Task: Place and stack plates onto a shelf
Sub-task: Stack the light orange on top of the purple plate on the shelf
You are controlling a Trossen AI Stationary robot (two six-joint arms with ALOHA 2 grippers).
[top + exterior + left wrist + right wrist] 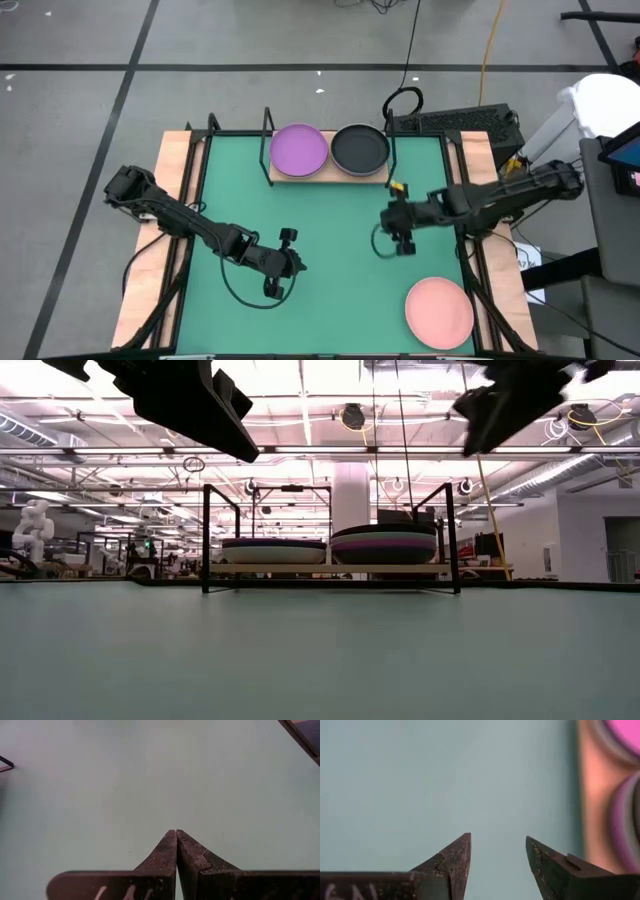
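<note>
the shelf point(330, 172) sits at the far edge of the green counter point(330, 300), about midway across, a light-wood board inside a black wire frame. two stacks of plates rest on it side by side. the left stack is topped by a purple plate point(299, 149), the right one by a dark grey plate point(359, 148), and the two tops nearly touch. in the low view the right stack point(384, 545) stands a little taller than the left stack point(273, 551), and coloured rims show in bands down its side.

a salmon pink plate point(439, 312) lies flat and alone on the counter at the near right corner, well apart from the shelf.

the right pincer point(397, 228) hangs above the counter right of centre, between the shelf and the pink plate, touching neither. its fingers point(455, 857) are narrowly apart with only bare green surface between them, holding nothing. the right wrist view also catches the shelf board point(590, 795) and the purple plate point(625, 732) off to one side.

the left pincer point(281, 262) hovers over the near left part of the counter, well away from every plate. its fingers point(162, 857) are pressed together, tips meeting, with nothing between them.
</note>
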